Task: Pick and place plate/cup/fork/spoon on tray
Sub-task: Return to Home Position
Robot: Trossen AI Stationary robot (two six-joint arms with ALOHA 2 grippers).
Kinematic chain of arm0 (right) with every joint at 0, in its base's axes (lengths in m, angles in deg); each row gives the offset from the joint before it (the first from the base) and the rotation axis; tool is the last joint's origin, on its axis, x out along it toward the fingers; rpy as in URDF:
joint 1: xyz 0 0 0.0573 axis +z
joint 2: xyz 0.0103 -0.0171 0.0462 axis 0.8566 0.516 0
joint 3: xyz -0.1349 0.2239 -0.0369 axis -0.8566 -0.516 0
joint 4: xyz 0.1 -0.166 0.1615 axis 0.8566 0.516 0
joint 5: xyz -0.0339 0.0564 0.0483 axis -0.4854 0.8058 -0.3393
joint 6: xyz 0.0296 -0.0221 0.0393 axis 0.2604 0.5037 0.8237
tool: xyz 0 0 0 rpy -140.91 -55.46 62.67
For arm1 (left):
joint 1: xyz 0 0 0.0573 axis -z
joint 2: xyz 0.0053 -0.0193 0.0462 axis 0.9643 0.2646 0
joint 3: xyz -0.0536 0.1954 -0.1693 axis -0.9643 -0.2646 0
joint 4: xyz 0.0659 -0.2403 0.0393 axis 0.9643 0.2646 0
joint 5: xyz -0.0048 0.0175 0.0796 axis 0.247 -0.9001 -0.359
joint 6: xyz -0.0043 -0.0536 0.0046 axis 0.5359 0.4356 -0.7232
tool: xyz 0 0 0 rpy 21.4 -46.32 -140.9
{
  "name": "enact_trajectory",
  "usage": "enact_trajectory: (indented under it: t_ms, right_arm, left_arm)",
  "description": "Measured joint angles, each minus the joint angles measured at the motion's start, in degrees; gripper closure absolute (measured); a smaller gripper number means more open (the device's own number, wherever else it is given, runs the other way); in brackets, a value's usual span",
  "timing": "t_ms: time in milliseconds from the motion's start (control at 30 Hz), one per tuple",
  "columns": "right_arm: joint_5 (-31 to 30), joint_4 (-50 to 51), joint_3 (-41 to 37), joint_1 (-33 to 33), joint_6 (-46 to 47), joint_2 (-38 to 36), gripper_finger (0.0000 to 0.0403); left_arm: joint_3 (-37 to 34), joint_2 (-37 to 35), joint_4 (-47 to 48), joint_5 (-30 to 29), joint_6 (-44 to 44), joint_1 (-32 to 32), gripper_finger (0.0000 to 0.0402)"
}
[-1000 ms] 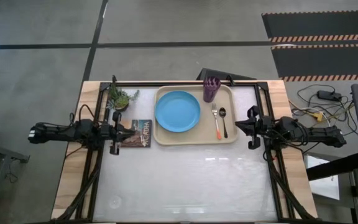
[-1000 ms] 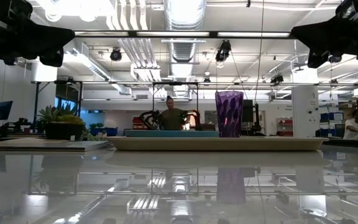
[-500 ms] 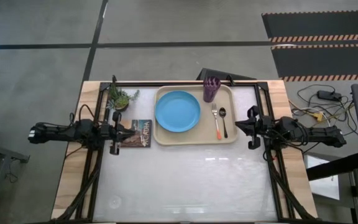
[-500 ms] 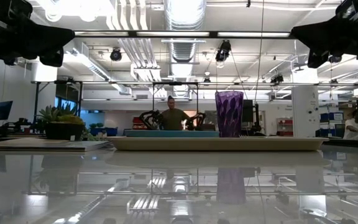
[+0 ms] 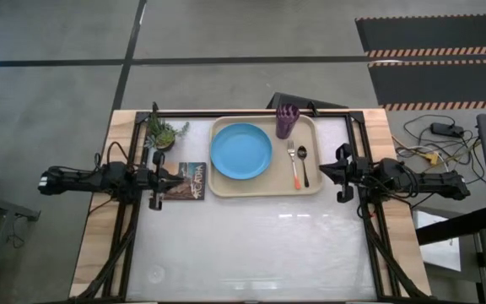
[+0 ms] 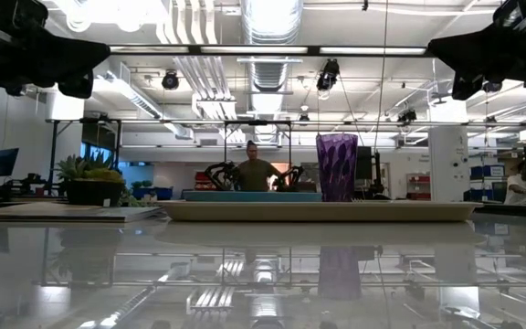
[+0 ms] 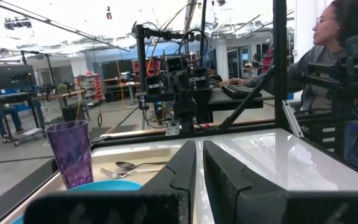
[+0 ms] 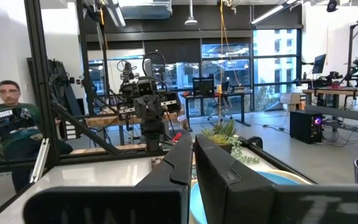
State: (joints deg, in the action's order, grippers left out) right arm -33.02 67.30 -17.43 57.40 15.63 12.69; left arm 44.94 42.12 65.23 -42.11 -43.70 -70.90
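Beside the tray (image 5: 281, 166), left gripper (image 5: 165, 180) and right gripper (image 5: 327, 171) face it from opposite ends, fingers closed on nothing; fork (image 5: 293, 165) and spoon (image 5: 303, 160) lie nearest the right one.

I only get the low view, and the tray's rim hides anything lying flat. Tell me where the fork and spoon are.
Observer: Both lie on the tray, side by side. The fork sits between the plate and the spoon.
Operator: Give me the claws' state.
Observer: In the wrist views, the left claw and right claw are shut, holding nothing.
Operator: Now place them.
Observer: In the high view, the left claw is at the book beside the tray, and the right claw is just off the tray's right edge.
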Motion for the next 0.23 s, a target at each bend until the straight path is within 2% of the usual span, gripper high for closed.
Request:
enact_trajectory:
  t_ms: [233]
  right_arm:
    - [0.00,0.00,0.00,-0.01,0.02,0.00,0.0394]
  left_arm:
    - [0.00,-0.02,0.00,-0.21,0.00,0.01,0.0389]
